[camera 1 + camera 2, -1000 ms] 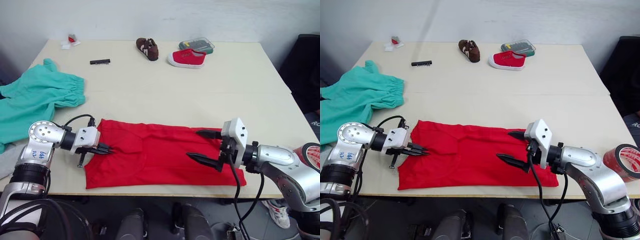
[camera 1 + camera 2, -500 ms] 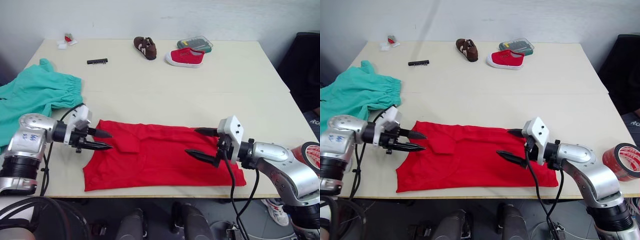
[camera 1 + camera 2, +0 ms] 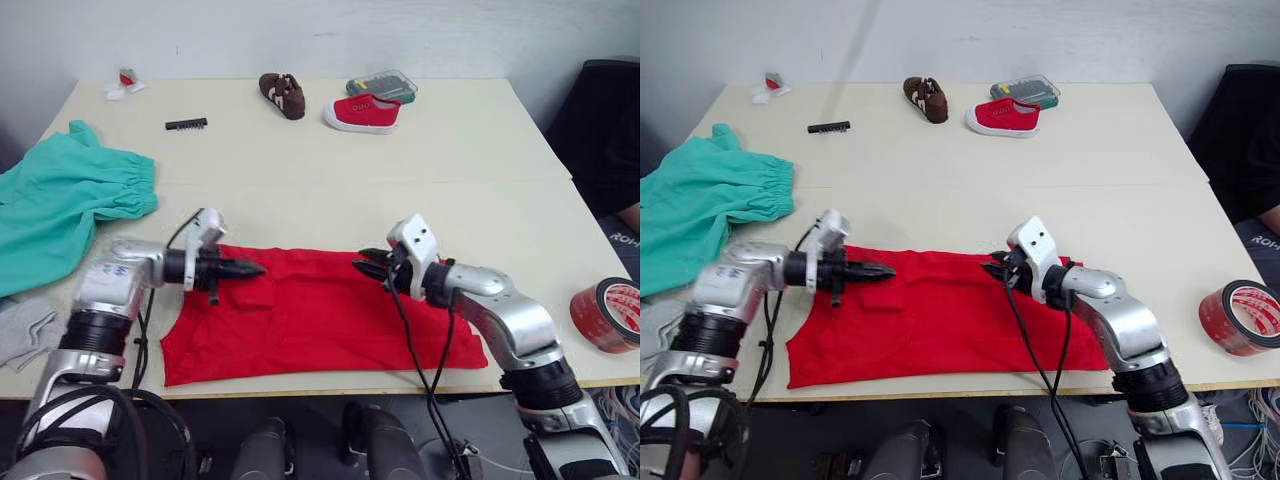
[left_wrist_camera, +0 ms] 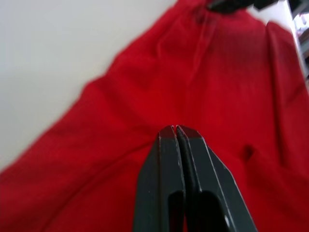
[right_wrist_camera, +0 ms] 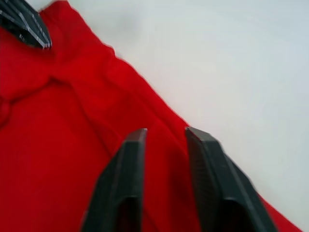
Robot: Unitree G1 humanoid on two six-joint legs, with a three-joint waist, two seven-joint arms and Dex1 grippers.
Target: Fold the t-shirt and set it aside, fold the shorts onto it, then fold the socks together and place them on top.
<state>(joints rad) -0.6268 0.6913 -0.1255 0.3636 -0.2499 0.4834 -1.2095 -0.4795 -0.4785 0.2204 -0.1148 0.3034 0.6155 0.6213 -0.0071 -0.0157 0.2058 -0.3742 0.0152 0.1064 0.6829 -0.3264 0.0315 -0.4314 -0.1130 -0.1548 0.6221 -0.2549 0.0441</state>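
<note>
Table (image 3: 300,170): pale top, broad bare stretch across the middle and right; front edge close under the red cloth.

T-shirt (image 3: 320,320): red, spread flat along the near edge, lower hem almost at the table's lip.

Shorts (image 3: 70,200): teal, bunched at the left edge, partly cut off by the frame.

Left gripper (image 3: 252,268): over the t-shirt's upper left border, pointing right. The left wrist view shows its fingers pressed together with no cloth between them.

Right gripper (image 3: 365,263): at the t-shirt's upper edge, pointing left toward the other. The right wrist view shows its fingers (image 5: 126,179) slightly parted above the red fabric, beside bare table.

Tape roll (image 3: 607,315): red, near right edge, cut off.

Socks (image 3: 25,330): grey, at the near left, half hidden behind the left arm.

Far edge: red shoe (image 3: 362,111), brown shoe (image 3: 281,94), clear box (image 3: 382,86), black strip (image 3: 186,124).
</note>
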